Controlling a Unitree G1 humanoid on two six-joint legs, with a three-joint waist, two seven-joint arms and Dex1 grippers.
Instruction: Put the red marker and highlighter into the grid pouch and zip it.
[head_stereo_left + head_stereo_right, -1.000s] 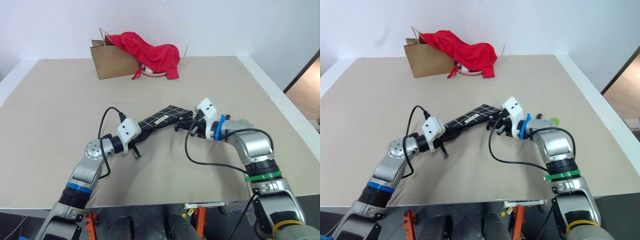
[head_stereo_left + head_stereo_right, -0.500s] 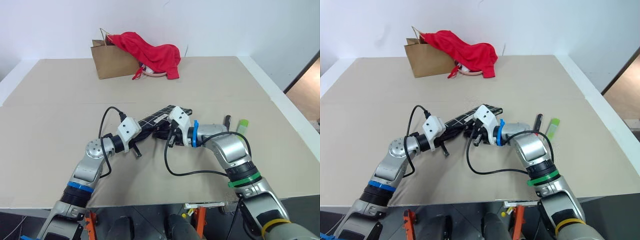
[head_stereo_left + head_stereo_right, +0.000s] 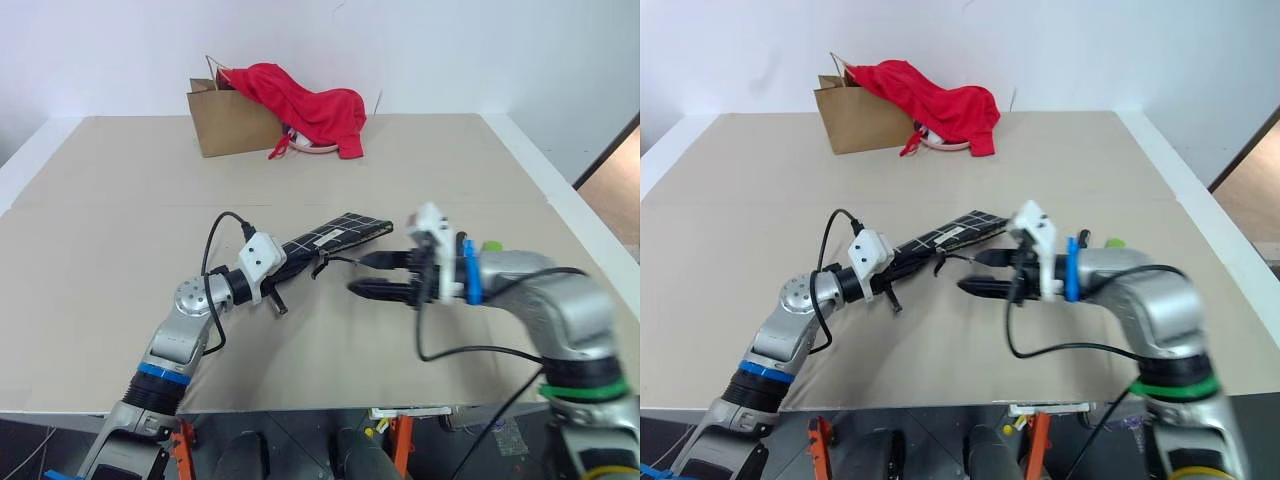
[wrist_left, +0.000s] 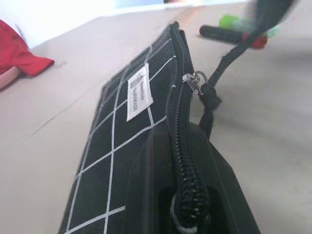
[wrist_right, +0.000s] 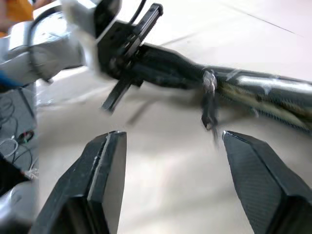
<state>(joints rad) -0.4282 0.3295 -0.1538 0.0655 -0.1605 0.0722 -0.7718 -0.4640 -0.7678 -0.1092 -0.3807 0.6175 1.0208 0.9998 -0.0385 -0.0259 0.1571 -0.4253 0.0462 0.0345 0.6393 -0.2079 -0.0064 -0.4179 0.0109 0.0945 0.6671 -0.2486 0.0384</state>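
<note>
Bright even light, soft shadows (right arm blurred)

The black white-gridded fabric grid pouch (image 4: 112, 146) looks matt and woven; its coiled zipper (image 4: 187, 170) shines like plastic. The brown paper bag (image 3: 228, 125) looks matt; the red cloth (image 3: 305, 105) looks soft.

We've got plenty of bare table (image 3: 120, 250) on the robot's left side and along the near edge, so a gripper could sweep through there freely. The middle is busier: the grid pouch (image 3: 335, 234) sits up off the surface, clamped in the left gripper (image 3: 285, 268), and the right gripper (image 3: 375, 275) hangs just beside it with fingers spread. The far edge is blocked by the brown paper bag (image 3: 225, 125) (red cloth (image 3: 305, 105) draped over it). The highlighter (image 3: 490, 245) lies behind the right wrist.
</note>
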